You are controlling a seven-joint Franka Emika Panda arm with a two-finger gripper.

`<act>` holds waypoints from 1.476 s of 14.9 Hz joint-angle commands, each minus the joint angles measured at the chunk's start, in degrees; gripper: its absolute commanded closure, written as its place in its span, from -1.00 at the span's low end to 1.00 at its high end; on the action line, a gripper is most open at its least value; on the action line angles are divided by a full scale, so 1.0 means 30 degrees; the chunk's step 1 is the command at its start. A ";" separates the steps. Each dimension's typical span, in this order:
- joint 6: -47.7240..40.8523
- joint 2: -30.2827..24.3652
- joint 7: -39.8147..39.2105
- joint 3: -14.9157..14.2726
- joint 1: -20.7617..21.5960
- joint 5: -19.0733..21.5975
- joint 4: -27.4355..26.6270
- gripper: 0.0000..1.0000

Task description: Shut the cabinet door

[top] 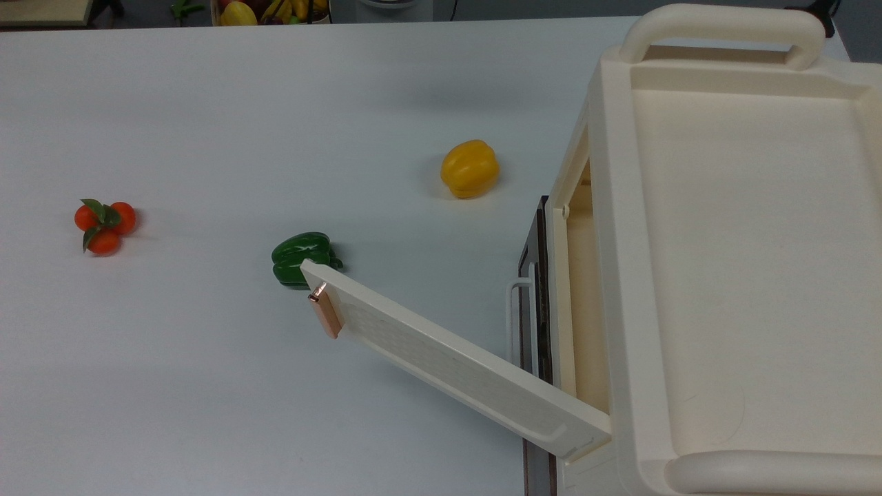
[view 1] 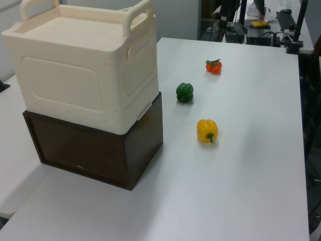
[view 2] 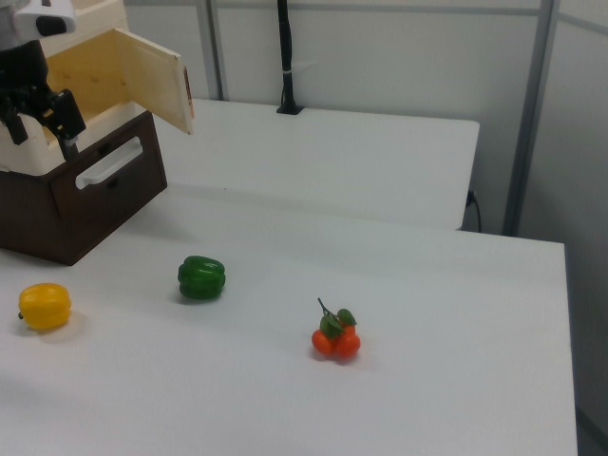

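Cabinet door (top: 441, 351) swung wide open, hinged at cabinet (top: 744, 262) front, free edge w/ copper handle (top: 324, 310) out over table (top: 207, 124), just in front of green pepper (top: 301, 258) in top view. In right view, door (view 2: 133, 71) stands open toward the right view's right, pale inner face showing. Cabinet sits on dark brown box (view 1: 100, 150); its drawer w/ white loop handle (view 2: 109, 163) below the door. Tool (view 2: 38, 119) at the right view's left edge, dark fingers pointing down beside cabinet opening, wide apart w/ nothing between, well apart from door handle. Yellow pepper (top: 469, 168) near cabinet front; orange cluster (top: 104, 224) far off across table
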 commanded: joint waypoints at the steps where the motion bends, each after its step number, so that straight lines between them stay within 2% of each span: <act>1: 0.0520 -0.0328 -0.0325 -0.0261 0.0078 0.0429 -0.0422 -1.00; 3: 0.0522 -0.0327 -0.0325 -0.0261 0.0048 0.0430 -0.0392 -1.00; 5: 0.0551 -0.0240 -0.0383 -0.0261 0.0077 0.0430 -0.0363 -0.62; 7: 0.0580 -0.0239 -0.0354 -0.0261 0.0077 0.0518 -0.0363 -0.10; 9: 0.0784 -0.0152 -0.0325 -0.0261 0.0077 0.1216 -0.0305 0.68; 10: 0.1395 -0.0093 -0.0238 -0.0261 0.0077 0.1540 -0.0333 0.96; 12: 0.2742 0.0460 -0.0061 -0.0261 0.0048 0.1689 -0.0305 1.00; 14: 0.4176 0.0872 0.0317 -0.0290 -0.0127 0.2650 -0.0101 1.00; 17: 0.7890 0.2041 0.0759 -0.0611 -0.0333 0.3767 0.0047 1.00; 19: 1.0907 0.3240 0.0818 -0.0729 -0.0362 0.5547 0.0631 1.00; 20: 1.3097 0.4088 0.1166 -0.0759 -0.0507 0.6920 0.1068 1.00; 22: 1.6876 0.5436 0.2392 -0.0730 -0.0597 0.7838 0.1860 1.00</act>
